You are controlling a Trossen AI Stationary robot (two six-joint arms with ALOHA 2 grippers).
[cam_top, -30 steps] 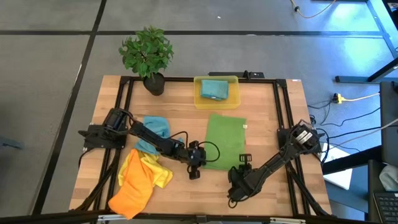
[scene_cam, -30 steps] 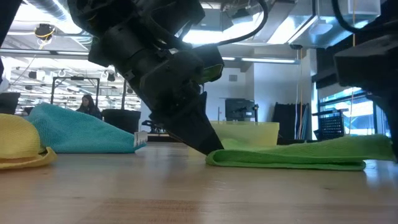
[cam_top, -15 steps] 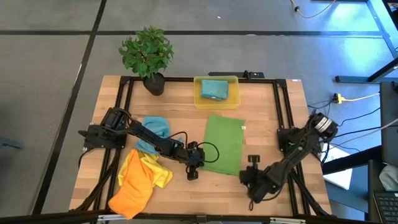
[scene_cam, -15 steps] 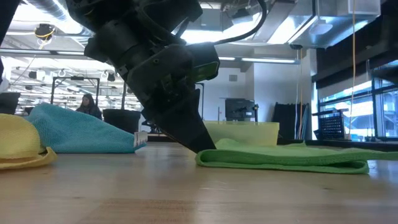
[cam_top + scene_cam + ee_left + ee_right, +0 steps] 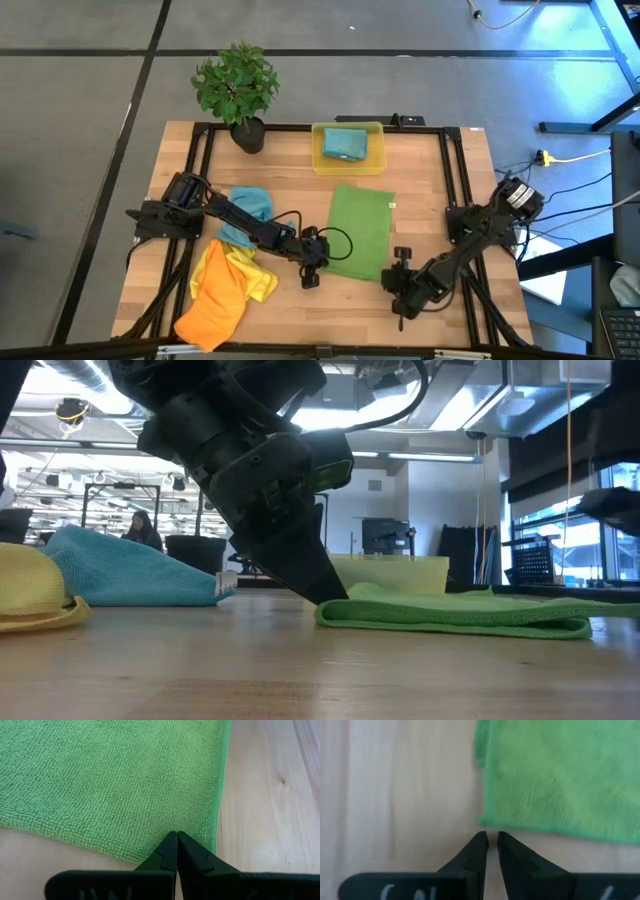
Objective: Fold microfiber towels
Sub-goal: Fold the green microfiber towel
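- Right then, green towel (image 5: pixel 360 230) lay flat, folded to a long rectangle, mid-table on the wooden table (image 5: pixel 440 190).
- Left gripper (image 5: pixel 312 262) sat at the towel's near left corner, fingers pressed together at the hem; wrist view showed the tips (image 5: pixel 176 849) meeting at the cloth edge, couldn't tell if fabric was actually pinched.
- Right gripper (image 5: pixel 400 262) hovered just beside the near right corner, fingers (image 5: pixel 479 851) a narrow slit apart, nothing between them.
- Teal towel (image 5: pixel 250 208) crumpled left of the green one.
- Orange towel (image 5: pixel 215 300) and yellow towel (image 5: pixel 258 282) heaped at front left.
- Another teal cloth (image 5: pixel 345 143) folded inside the yellow bin (image 5: pixel 378 150) at the back.
- Potted plant (image 5: pixel 238 88) at back left corner.
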